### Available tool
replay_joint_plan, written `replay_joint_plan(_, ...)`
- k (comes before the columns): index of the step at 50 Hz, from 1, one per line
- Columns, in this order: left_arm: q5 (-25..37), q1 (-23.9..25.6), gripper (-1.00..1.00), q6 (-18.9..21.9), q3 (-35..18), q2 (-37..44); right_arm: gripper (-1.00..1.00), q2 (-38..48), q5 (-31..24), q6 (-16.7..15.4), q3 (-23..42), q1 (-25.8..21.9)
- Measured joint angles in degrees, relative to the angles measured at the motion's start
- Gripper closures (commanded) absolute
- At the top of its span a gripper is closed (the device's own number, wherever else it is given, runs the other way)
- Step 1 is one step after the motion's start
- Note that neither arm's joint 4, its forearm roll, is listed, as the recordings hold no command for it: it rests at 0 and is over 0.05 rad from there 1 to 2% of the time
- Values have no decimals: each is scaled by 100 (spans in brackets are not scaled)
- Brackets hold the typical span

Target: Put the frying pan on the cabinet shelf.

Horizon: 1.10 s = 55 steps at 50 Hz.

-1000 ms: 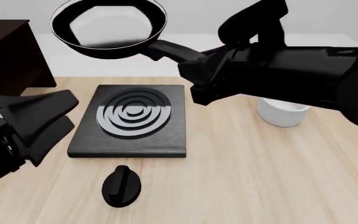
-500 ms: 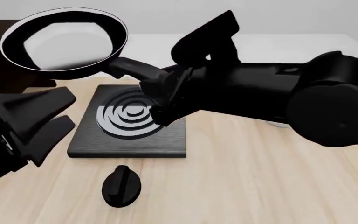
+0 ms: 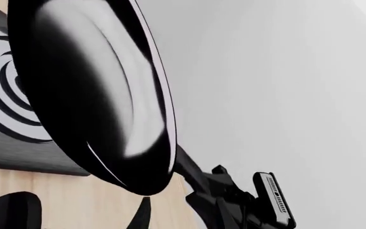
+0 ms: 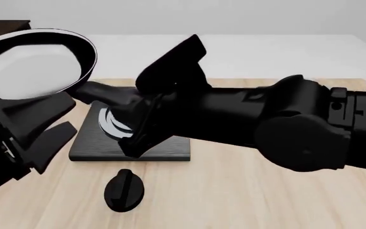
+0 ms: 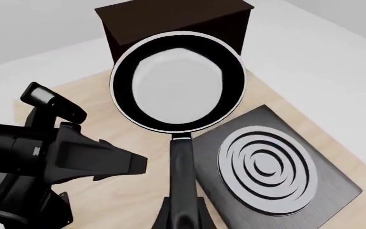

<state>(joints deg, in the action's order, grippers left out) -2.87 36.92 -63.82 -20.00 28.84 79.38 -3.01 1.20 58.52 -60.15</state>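
Observation:
The frying pan (image 4: 34, 64), black with a pale grey inside, hangs in the air at the far left, level and above the table. My right gripper (image 4: 131, 109) is shut on its long black handle (image 4: 103, 93). In the right wrist view the pan (image 5: 177, 81) sits just in front of the dark brown cabinet (image 5: 177, 21), with the handle (image 5: 181, 162) running back into my right gripper (image 5: 181, 217). Only a corner of the cabinet (image 4: 5, 24) shows in the front view. My left gripper (image 4: 65, 117) is open and empty, just below the pan. The pan (image 3: 94, 90) takes up the upper left of the left wrist view.
The black stove plate (image 4: 87, 143) with grey rings lies on the pale wooden table (image 4: 234, 200), partly under my right arm. A black knob (image 4: 124, 189) lies in front of it. The right arm (image 4: 285, 129) spans the table's middle and hides what is behind it.
My right arm has swung left with the pan, carrying it from above the stove plate toward the cabinet and a little lower. The left gripper has stayed put.

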Motion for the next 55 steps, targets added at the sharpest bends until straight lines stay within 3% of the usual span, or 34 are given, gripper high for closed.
replay_joint_plan(55,-285,-112,-100,-175,189,75,100,226,322,146,-48,-660)
